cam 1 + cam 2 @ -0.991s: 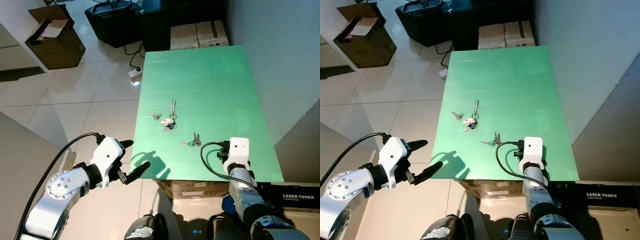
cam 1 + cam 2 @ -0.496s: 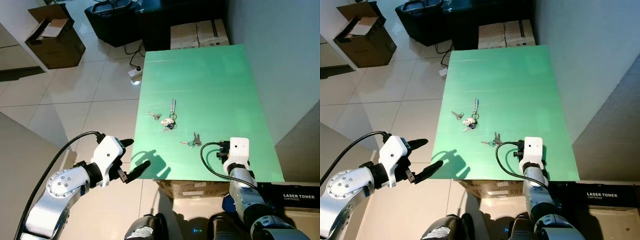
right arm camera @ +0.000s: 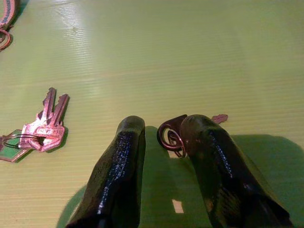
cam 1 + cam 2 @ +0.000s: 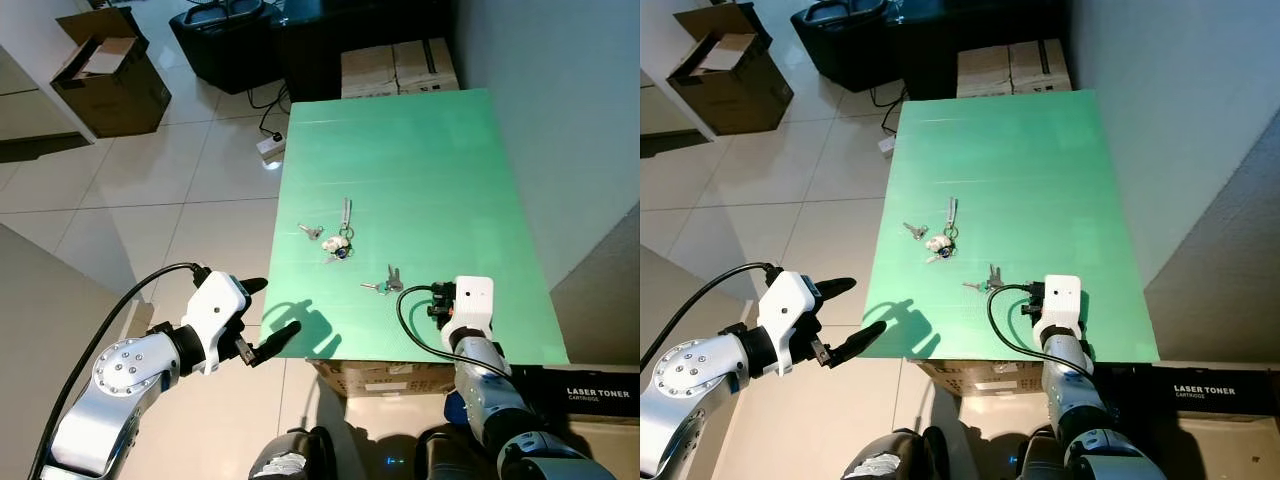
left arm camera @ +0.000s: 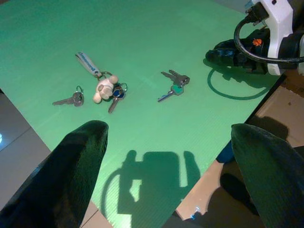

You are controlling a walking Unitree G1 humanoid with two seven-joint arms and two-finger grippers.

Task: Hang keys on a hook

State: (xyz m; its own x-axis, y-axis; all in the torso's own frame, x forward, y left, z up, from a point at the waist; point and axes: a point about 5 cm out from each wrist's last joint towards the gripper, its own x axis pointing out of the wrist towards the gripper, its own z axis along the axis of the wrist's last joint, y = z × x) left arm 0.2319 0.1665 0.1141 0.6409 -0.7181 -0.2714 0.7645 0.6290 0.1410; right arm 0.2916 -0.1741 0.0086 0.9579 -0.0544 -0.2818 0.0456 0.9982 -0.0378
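Several key sets lie on the green table (image 4: 420,160): a single key (image 4: 310,232), a bunch with a white charm and a strap (image 4: 340,240), and a bunch of three keys, one with a green head (image 4: 384,283). My right gripper (image 3: 164,124) rests low on the table near its front right, open only a little. A small key's ring (image 3: 170,135) lies between the fingers, and the key runs under one finger (image 3: 209,142). My left gripper (image 4: 278,307) hovers open beyond the table's front left corner, over the floor, with nothing in it.
An open cardboard box (image 4: 105,80) and black furniture (image 4: 230,40) stand at the far left. Two cartons (image 4: 400,68) sit behind the table, and a power strip (image 4: 270,148) lies on the tiles. A grey wall runs along the right. A toner box (image 4: 598,392) lies near my right arm.
My right gripper has edged slightly to the left along the table. The left arm has stayed where it was.
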